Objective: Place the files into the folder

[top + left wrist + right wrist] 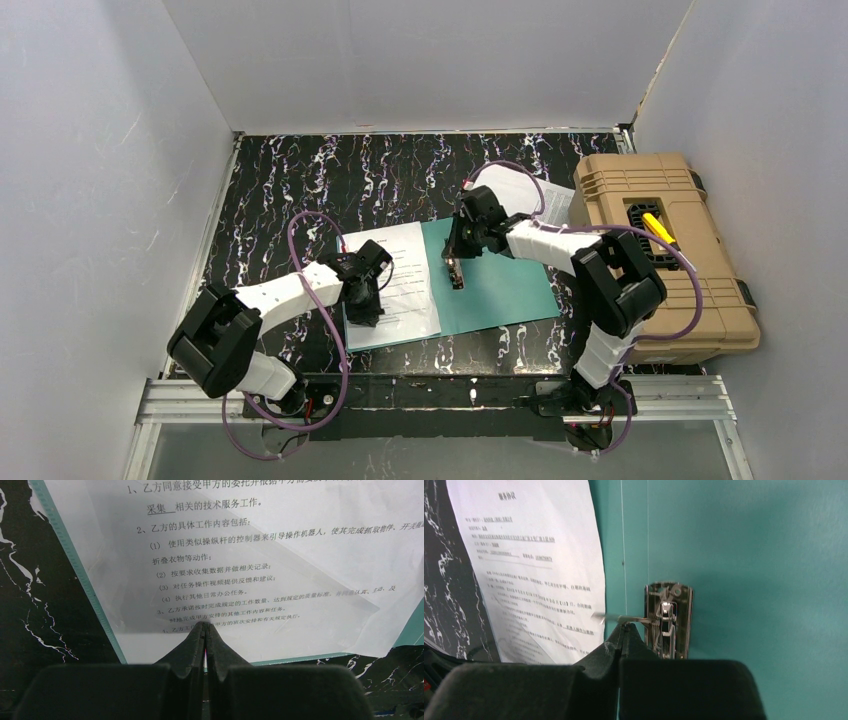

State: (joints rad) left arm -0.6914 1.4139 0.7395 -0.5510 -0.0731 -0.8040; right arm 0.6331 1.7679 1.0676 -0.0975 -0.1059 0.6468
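The teal folder (500, 290) lies open on the marbled table. White printed files (400, 285) cover its left half. My left gripper (365, 303) is shut, its tips (204, 626) pressed down on the lower part of the files (250, 555), with the folder's teal edge (412, 627) showing beyond the sheet. My right gripper (456, 273) is shut over the folder's spine. Its tips (625, 628) touch the thin lever of the metal clip (669, 620), between the files (539, 570) and the bare teal folder (749, 555). Nothing is held between either pair of fingers.
A tan plastic toolbox (660, 250) stands at the right edge of the table, a yellow item in its handle recess. Another white sheet (520, 190) lies behind the folder beside the toolbox. White walls enclose the table on three sides.
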